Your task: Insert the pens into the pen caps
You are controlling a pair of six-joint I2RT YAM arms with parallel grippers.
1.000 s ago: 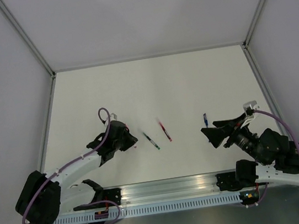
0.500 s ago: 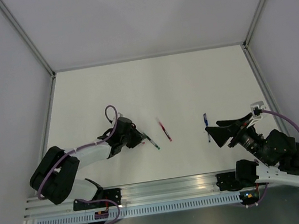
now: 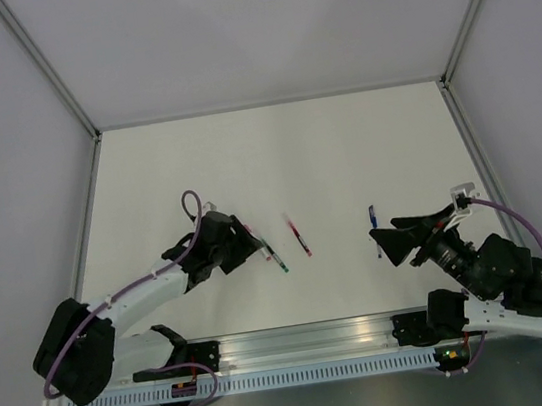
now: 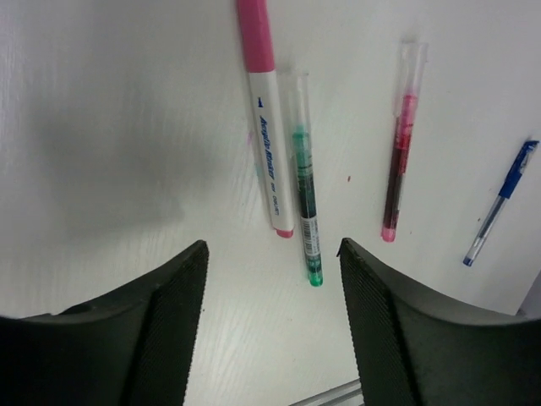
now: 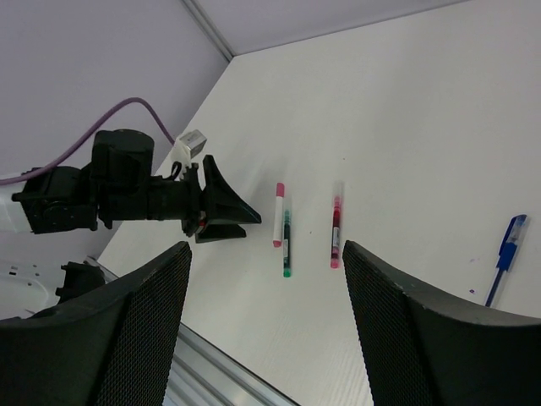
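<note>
Left claw (image 4: 272,244) is held low over the table (image 3: 342,132), jaws parted fairly wide, nothing gripped. It is aimed along the two nearest pens, so a pick of either looks set up

White marker (image 4: 267,161) is laid flat just ahead of the jaws, with its pink cap (image 4: 252,34) seated on the far end, so that one is judged done

Green pen (image 4: 305,199) is laid right beside it, roughly parallel, touching or nearly so. A pair that close is expected to be awkward to grip singly

Red pen (image 4: 397,165) is set apart to the right, also flat, slightly tilted. Both green and red have a clear far end, and whether that is a fitted cap cannot be told at this resolution

Blue pen (image 4: 500,201) is laid well to the right, on the right arm's side, so it is probably meant for that arm

No loose caps are made out in any view

Right claw (image 5: 264,247) is held raised and angled toward the row, jaws spread wide, empty. It is judged to be posed as a ready hand rather than committed to a grasp
</note>
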